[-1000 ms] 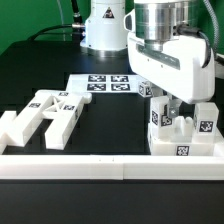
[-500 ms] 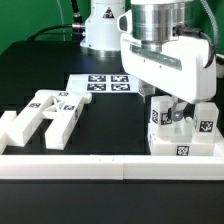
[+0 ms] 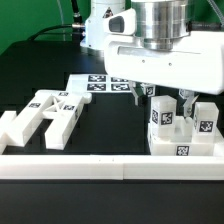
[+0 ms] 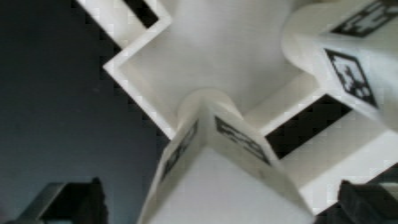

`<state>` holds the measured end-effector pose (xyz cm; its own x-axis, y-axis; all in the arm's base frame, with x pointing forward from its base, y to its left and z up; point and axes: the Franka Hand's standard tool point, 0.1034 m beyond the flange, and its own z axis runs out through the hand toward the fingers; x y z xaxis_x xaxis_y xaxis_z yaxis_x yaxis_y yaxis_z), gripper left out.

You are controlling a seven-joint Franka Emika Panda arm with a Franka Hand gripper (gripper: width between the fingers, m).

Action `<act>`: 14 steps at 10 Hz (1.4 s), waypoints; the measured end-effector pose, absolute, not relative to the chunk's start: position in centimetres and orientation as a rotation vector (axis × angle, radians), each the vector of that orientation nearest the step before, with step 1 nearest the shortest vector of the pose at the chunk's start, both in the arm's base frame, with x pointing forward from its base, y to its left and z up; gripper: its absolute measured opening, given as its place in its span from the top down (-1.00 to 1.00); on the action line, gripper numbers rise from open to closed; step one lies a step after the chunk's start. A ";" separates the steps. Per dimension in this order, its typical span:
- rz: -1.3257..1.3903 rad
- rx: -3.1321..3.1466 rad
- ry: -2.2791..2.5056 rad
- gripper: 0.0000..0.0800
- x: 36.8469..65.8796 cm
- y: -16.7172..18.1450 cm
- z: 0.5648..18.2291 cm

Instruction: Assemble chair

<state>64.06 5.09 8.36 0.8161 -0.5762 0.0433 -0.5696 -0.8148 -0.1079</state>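
The part-built chair (image 3: 185, 142) stands at the exterior view's right: a white slab with two tagged upright pieces (image 3: 163, 116) (image 3: 206, 120) on it. My gripper (image 3: 161, 97) hangs just above the nearer upright piece, open, and its dark fingers (image 3: 137, 94) are clear of it on both sides. In the wrist view that white tagged piece (image 4: 222, 150) fills the middle, and the gripper (image 4: 222, 205) straddles it with a gap at each finger. Nothing is held. More loose white chair pieces (image 3: 45, 112) lie at the exterior view's left.
The marker board (image 3: 100, 84) lies flat behind the work area, near the robot's base. A long white border rail (image 3: 100, 166) runs along the front edge of the black table. The loose pieces lie close together in a cluster.
The gripper has opened and let go of the upright piece on the slab. The hand has turned but stayed in the same place.
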 end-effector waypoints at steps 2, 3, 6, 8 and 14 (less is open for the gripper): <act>-0.135 -2.983 0.661 -0.62 64.1 4.8 8.4; -0.140 -3.007 0.560 -0.62 64.1 4.7 8.5; -0.186 -3.067 0.228 -0.62 64.3 4.6 8.5; -0.202 -3.080 0.090 -0.62 64.5 4.4 8.4; -0.201 -3.078 0.133 0.28 64.5 4.3 8.2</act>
<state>64.51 4.28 8.18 0.9878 -0.0896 0.1275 -0.0825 -0.9948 -0.0597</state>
